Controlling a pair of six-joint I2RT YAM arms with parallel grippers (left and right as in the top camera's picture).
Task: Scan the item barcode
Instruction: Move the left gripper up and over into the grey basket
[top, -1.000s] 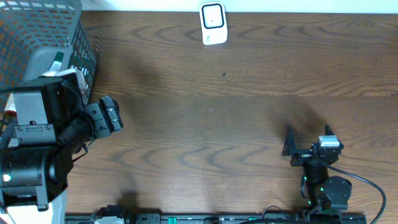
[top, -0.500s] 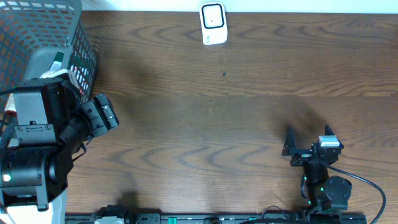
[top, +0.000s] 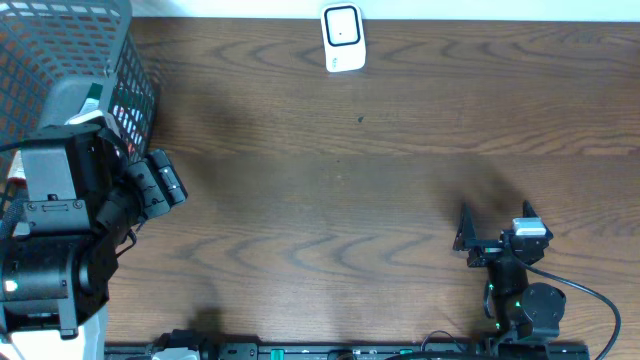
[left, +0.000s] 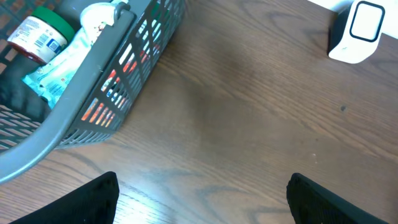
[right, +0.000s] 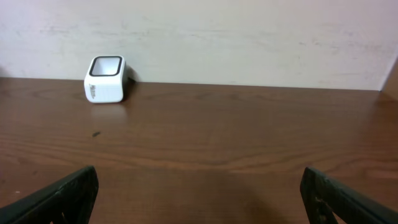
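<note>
From above, we see the white scanner (top: 343, 38) standing at the far edge of the wooden table (top: 330, 200). Far to the left of the scanner is the grey basket (top: 130, 85). The left gripper (top: 166, 180) hangs just beside the basket's wall, on the side toward the scanner, and it holds nothing. The right gripper (top: 495, 222) is well apart from the scanner, at the near right, with its jaws wide and empty.

In the left wrist view, the scanner is in the upper right corner. The basket is far left of it, and inside we see a jar (left: 38, 34) with a green lid, a light blue packet (left: 45, 73) and a white object (left: 99, 12). The basket's wall stands between the wide-spread fingers (left: 93, 199) and these items.

In the right wrist view, the scanner stands before the pale wall (right: 249, 37). Only bare wood lies between it and the spread fingers (right: 62, 199).
</note>
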